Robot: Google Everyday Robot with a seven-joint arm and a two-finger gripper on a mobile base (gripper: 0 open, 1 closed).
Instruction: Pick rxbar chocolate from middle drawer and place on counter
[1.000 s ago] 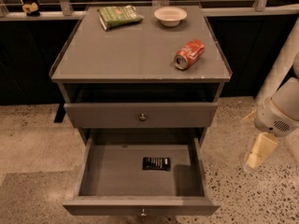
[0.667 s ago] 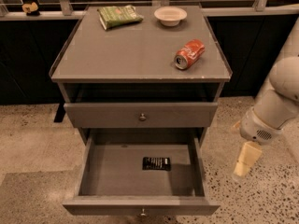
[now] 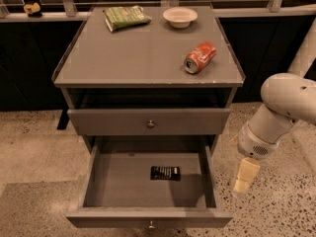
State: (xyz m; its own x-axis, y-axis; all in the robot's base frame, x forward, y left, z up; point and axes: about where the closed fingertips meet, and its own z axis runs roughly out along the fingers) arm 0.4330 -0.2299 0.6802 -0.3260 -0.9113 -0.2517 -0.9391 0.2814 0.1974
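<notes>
The rxbar chocolate (image 3: 165, 173), a small black bar, lies flat on the floor of the open drawer (image 3: 121, 184), right of centre. That drawer is pulled fully out at the bottom of the grey cabinet. My gripper (image 3: 245, 177) hangs pointing down outside the drawer's right wall, level with the bar and apart from it. It holds nothing that I can see. The white arm rises from it to the right. The counter (image 3: 133, 58) is the cabinet's flat grey top.
On the counter lie a red soda can (image 3: 200, 57) on its side, a green snack bag (image 3: 126, 17) and a white bowl (image 3: 180, 16). The knobbed drawer above (image 3: 148, 122) is closed. Speckled floor surrounds the cabinet, with a dark wall and a railing behind.
My arm has swung left and down, bringing the gripper from well right of the cabinet to just beside the open drawer's right wall. The bar and counter objects have not moved.
</notes>
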